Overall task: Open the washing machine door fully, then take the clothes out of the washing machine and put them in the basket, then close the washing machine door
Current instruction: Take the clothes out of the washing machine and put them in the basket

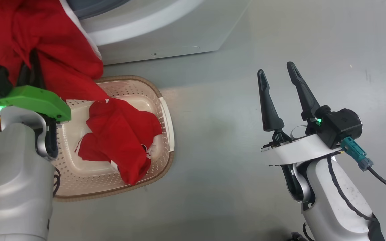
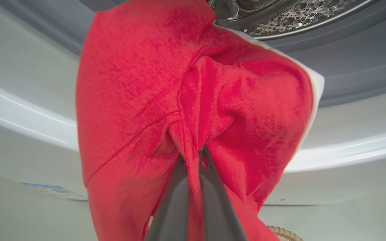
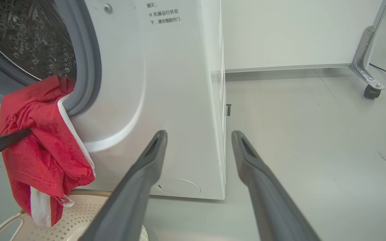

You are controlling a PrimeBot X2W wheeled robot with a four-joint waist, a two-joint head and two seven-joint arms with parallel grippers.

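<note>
On washer (image 3: 166, 83) face, beside the opening: small Chinese print (image 3: 165, 17), reading "机器运行状态下,请勿强制开门"; above it a shorter line, cut at the edge and not legible. Low on the front in left wrist view: pale blue label (image 2: 54, 190), too small to read. Spilling out of drum (image 2: 290, 16) over grey gasket (image 3: 89, 67): red clothes (image 1: 62, 57) with white trim, long axis running from the opening down the washer front to basket (image 1: 164, 113) on the floor just below. Upper end draped on the gasket lip, lower end heaped inside the basket toward its near and right walls. Left claw (image 2: 193, 157) closed tight on a bunched fold of the red cloth, roughly midway along the hanging length, fingers pointing toward the washer and buried in fabric to the tips, cloth falling on both sides of them. Right claw (image 1: 276, 68) spread wide and holding nothing, above bare floor (image 1: 213, 187) to the right of the basket, well apart from the clothes, fingers aimed at the washer's right front corner.
</note>
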